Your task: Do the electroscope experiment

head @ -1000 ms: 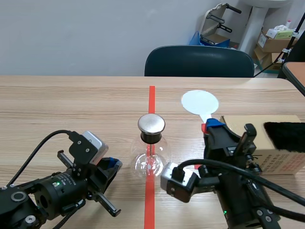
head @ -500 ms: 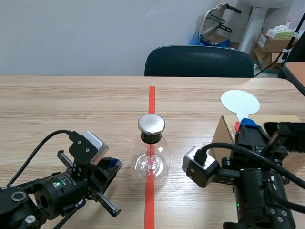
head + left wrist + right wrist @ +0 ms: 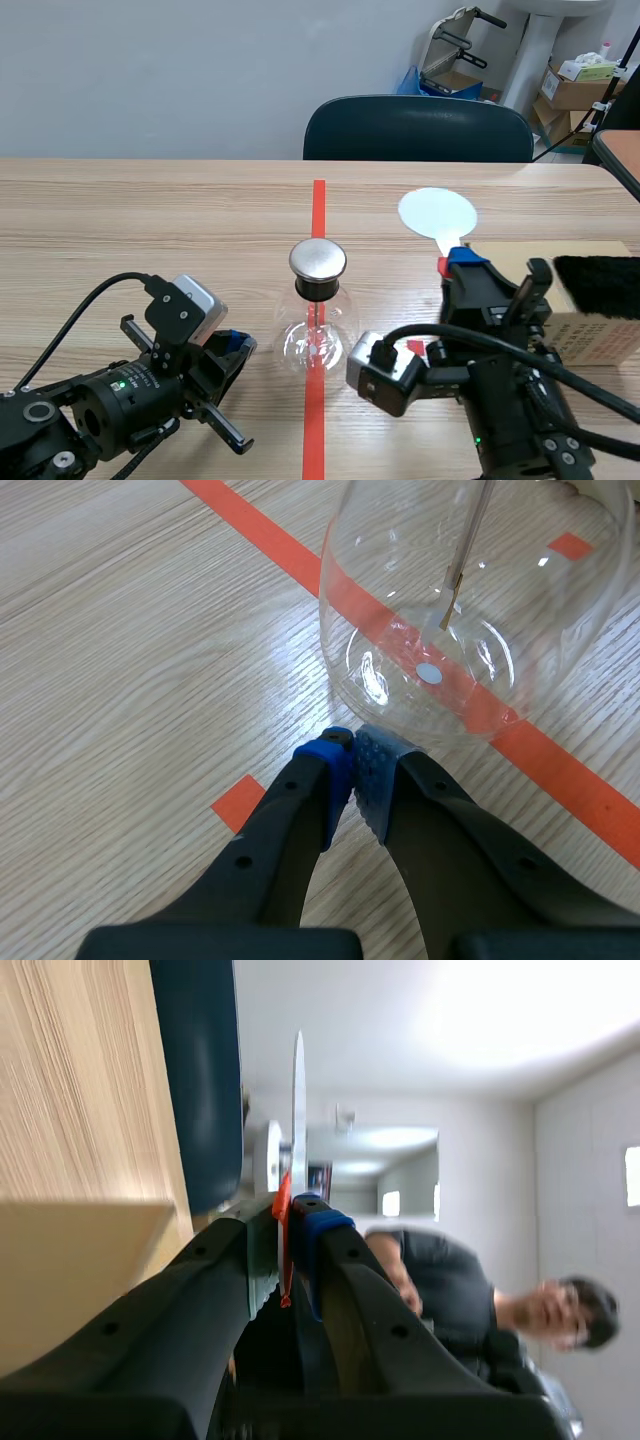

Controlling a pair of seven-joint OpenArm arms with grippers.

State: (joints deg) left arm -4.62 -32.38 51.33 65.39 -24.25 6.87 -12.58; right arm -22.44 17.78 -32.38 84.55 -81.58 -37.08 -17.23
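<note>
Left gripper [image 3: 351, 771] pinched closed, empty, with the flask [image 3: 400, 600] at its 1 o'clock. Right gripper [image 3: 289, 1232] clamps the red handle of the white paddle [image 3: 298, 1110]. Print on the box [image 3: 592, 342] seems too small to read.

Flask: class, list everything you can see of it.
The flask is a clear glass globe with a black collar and a round metal cap. A thin rod hangs inside it. It stands upright on the tape line, mid-table. The left claw, shut, lies by its base; contact is unclear.
</note>
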